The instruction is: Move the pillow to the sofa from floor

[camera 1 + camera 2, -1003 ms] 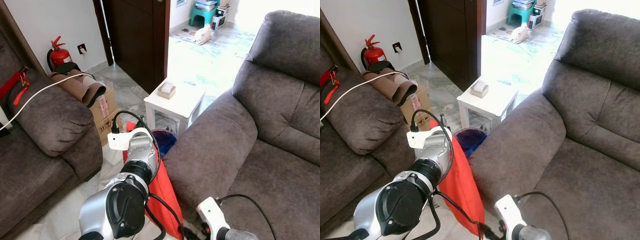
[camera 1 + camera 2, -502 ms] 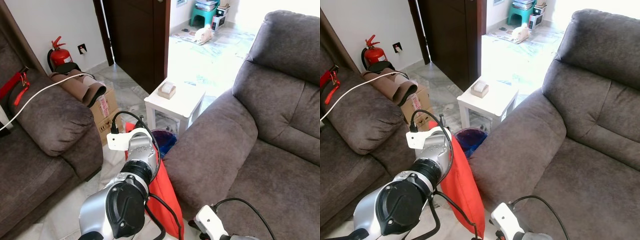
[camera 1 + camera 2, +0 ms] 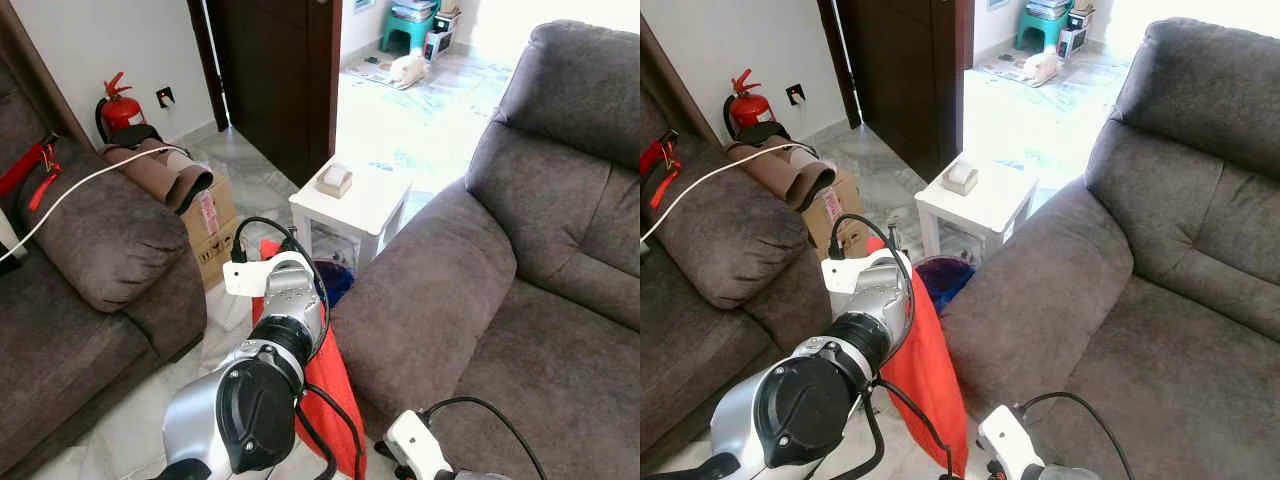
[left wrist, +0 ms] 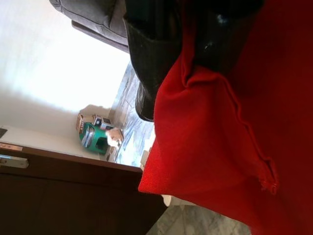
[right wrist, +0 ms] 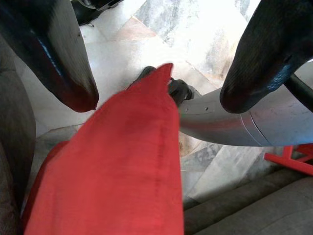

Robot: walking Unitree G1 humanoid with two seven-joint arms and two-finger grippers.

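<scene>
the lift is on: the left hand [image 4: 195, 54] has its black fingers pinched onto a bunched edge of the red pillow [image 3: 325, 375], which hangs down beside the robot's silver left arm [image 3: 262, 385], right against the front of the big grey sofa's armrest [image 3: 430, 290]. the right hand [image 5: 156, 73] is spread wide, both fingers apart, hovering just over the pillow's upper corner with nothing gripped. by the look of it the pillow is off or nearly off the floor, though its bottom edge is hidden, so i can't tell. next move, i'd judge, calls for raising the pillow above the armrest and swinging it right onto the sofa seat [image 3: 560, 350], maybe with the right hand steadying the loose cloth. around the room: marble floor [image 3: 250, 185], a small white side surface [image 3: 352, 200] carrying a little box [image 3: 334, 179], a second grey sofa [image 3: 70, 260] at left, a cardboard box [image 3: 210, 225], a red fire extinguisher [image 3: 120, 108] by the wall, a dark wooden door [image 3: 275, 70].
</scene>
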